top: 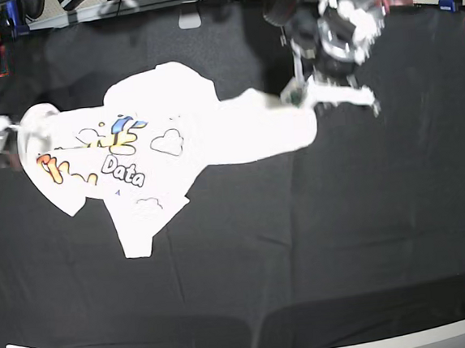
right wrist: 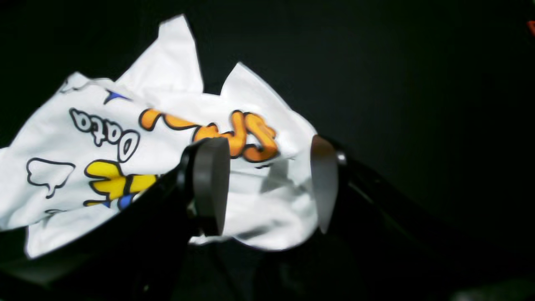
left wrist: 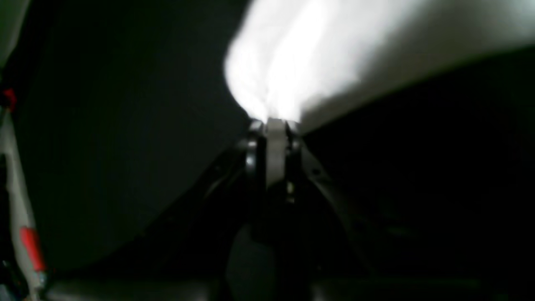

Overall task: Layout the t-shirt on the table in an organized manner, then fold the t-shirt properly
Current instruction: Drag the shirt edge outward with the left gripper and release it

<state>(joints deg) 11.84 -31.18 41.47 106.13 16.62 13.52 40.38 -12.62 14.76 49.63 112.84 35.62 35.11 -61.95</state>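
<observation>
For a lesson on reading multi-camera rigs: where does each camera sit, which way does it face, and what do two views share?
Left wrist: behind the left gripper, shut on white t-shirt fabric.
Right wrist: behind the open right gripper, facing the print.
Base: overhead, looking down on the table; both arms show at the shirt's ends.
Shared: the orange lettering, right wrist and base.

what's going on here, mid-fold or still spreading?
Still spreading. The left gripper is shut on one end of the white t-shirt, stretching it across the black table. The right gripper is open at the opposite, printed end, its fingers up in the air with nothing between them, not yet closed. The shirt is print-up, crumpled, unfolded.
</observation>
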